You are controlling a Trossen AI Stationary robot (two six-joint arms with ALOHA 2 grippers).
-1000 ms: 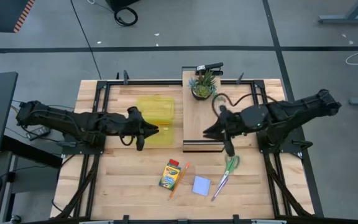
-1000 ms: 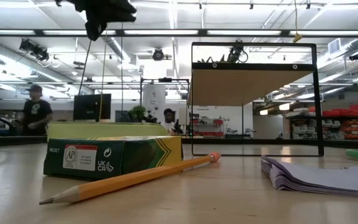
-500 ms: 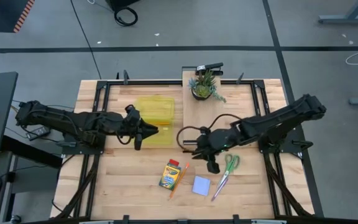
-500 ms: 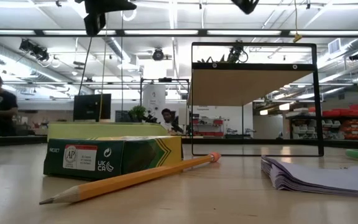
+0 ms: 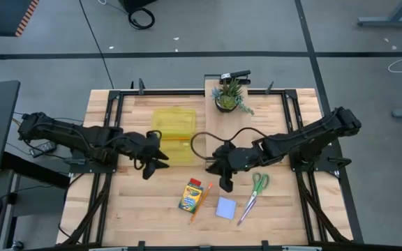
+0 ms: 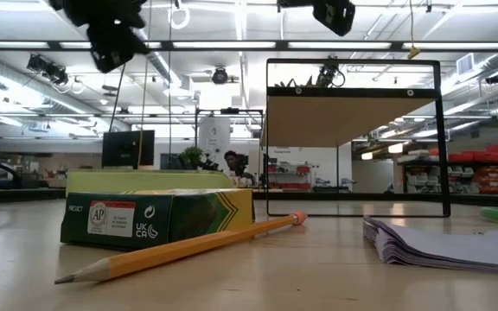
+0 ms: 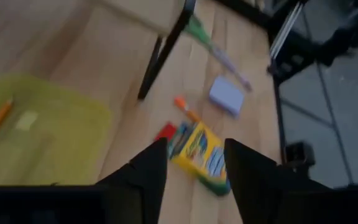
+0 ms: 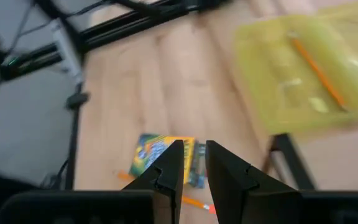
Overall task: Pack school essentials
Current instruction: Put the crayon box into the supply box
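Where arms hover, wooden table (image 5: 138, 209), workshop behind

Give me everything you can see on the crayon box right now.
The crayon box is a flat yellow-and-green carton with colourful printing and a red patch at one end. It lies closed and flat on the wooden table, near the front edge, angled slightly. An orange pencil lies close along one side; the low view shows it flat on the table in front of the box. The blue sticky-note pad sits apart from it. Neither gripper touches the box.
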